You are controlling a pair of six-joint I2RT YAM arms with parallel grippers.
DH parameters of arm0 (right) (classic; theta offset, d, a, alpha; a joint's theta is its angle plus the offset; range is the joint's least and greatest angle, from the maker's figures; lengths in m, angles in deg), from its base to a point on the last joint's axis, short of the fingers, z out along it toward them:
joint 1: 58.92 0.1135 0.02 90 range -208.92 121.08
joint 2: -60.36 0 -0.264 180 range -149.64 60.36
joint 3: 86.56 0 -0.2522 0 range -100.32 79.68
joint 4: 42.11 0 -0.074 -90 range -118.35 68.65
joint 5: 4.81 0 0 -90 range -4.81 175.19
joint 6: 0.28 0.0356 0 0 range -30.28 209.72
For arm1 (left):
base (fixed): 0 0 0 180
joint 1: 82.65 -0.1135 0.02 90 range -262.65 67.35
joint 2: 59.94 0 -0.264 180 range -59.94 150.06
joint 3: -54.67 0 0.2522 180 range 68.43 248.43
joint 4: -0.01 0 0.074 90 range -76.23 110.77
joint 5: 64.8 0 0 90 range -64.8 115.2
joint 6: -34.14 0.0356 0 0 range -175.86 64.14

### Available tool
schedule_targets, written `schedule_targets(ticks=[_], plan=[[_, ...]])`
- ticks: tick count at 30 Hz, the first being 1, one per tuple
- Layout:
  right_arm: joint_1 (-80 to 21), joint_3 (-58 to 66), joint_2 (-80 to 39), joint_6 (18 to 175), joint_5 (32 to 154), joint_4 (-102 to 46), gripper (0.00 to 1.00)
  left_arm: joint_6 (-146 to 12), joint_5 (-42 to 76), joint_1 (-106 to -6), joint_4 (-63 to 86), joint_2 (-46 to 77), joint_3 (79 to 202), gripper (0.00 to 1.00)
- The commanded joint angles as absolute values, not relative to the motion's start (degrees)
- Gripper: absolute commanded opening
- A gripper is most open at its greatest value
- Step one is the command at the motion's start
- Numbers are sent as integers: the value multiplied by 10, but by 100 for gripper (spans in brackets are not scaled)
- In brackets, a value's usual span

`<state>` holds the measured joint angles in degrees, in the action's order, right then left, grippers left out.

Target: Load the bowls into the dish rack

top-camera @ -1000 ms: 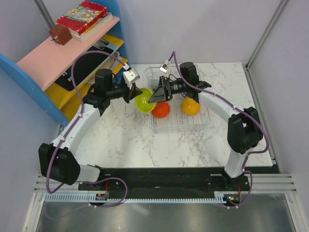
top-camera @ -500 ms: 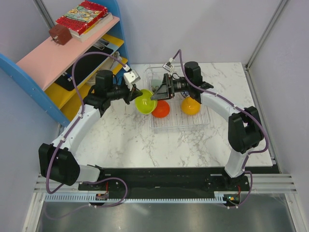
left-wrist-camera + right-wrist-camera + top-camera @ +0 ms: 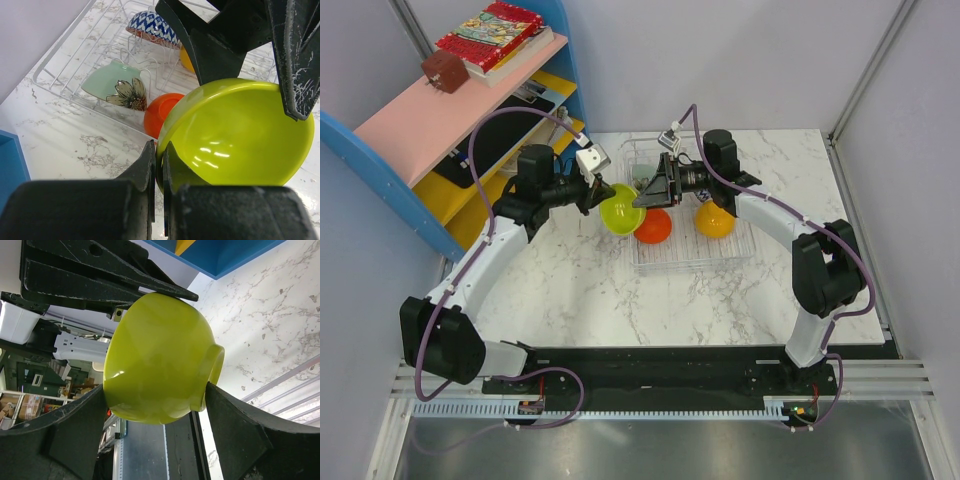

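Note:
The yellow-green bowl (image 3: 618,212) hangs tilted just left of the clear dish rack (image 3: 740,250). My left gripper (image 3: 598,200) is shut on its rim, as the left wrist view (image 3: 159,155) shows with the bowl (image 3: 240,135). My right gripper (image 3: 645,195) spans the bowl (image 3: 155,360) from its side to its foot, and in the right wrist view (image 3: 155,386) both fingers touch it. In the rack (image 3: 60,70) stand the red-orange bowl (image 3: 653,227), the orange-yellow bowl (image 3: 715,220), the pale green patterned bowl (image 3: 112,82) and the blue-and-white bowl (image 3: 150,27).
The blue-and-pink shelf unit (image 3: 450,110) with books stands at the back left, close behind my left arm. Grey walls close in the table at the back and right. Marble table top lies in front of the rack.
My right gripper has shifted slightly back and up beside the bowl and its fingers have drawn in against it. The left gripper and the bowl have hardly moved.

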<state>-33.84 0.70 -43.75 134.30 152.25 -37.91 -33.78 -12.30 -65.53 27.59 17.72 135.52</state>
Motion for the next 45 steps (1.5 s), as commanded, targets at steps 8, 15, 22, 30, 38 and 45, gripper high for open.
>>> schedule_targets(ticks=[8,15,22,30,38,45], plan=[[-335,21,-422,1362,1537,-440,54,-355,-122,-648,245,165,1368,2],[-335,28,-421,1374,1531,-461,9,-356,-122,-649,248,168,1366,3],[-336,15,-418,1309,1510,-387,0,-351,-101,-648,251,169,1365,48],[-339,-24,-401,1190,1462,-246,0,-358,-105,-686,253,136,1318,100],[-342,-97,-354,981,1288,15,0,-370,-207,-823,290,80,1276,100],[-340,-157,-325,817,1069,153,0,-363,-249,-920,312,30,1196,100]])
